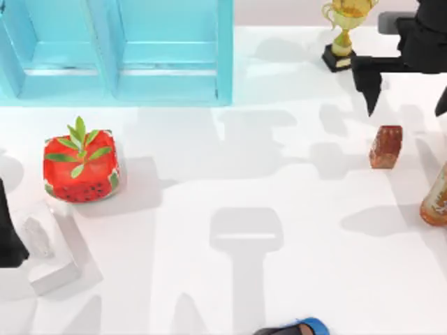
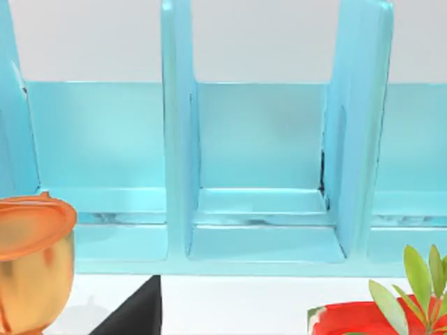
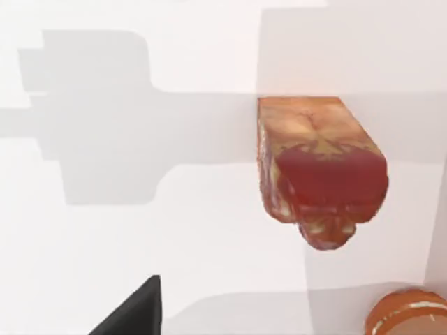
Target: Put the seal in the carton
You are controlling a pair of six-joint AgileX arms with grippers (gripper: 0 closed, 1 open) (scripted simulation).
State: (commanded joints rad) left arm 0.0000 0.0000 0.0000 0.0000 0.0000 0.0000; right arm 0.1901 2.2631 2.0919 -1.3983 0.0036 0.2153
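Right gripper (image 1: 408,94): hung above the table's right rear, just behind the seal; two dark fingers pointed down and stood wide apart, holding nothing.
Left gripper (image 1: 10,230): parked at the table's left edge, near a white block (image 1: 52,262); I could not tell how its fingers stood.
Seal (image 1: 385,146): stood upright on the bare table toward the right side, clear of the orange-brown bottle (image 1: 436,199) near the right edge and the gold trophy (image 1: 343,31) behind it.
Seal, appearance: small rectangular stone block, mottled reddish-brown with paler tan veining; the right wrist view showed a deep red face (image 3: 328,178) below a lighter one.
Carton (image 1: 115,49): light blue, partitioned, at the rear left, well apart from the seal.
Step in hand, judged: the approach to grasp.
Advice: centre the open fingers over the block, descend straight, close on two flat opposite faces, and keep clear of the bottle.
Other item: watermelon-patterned cube (image 1: 80,171), left side.
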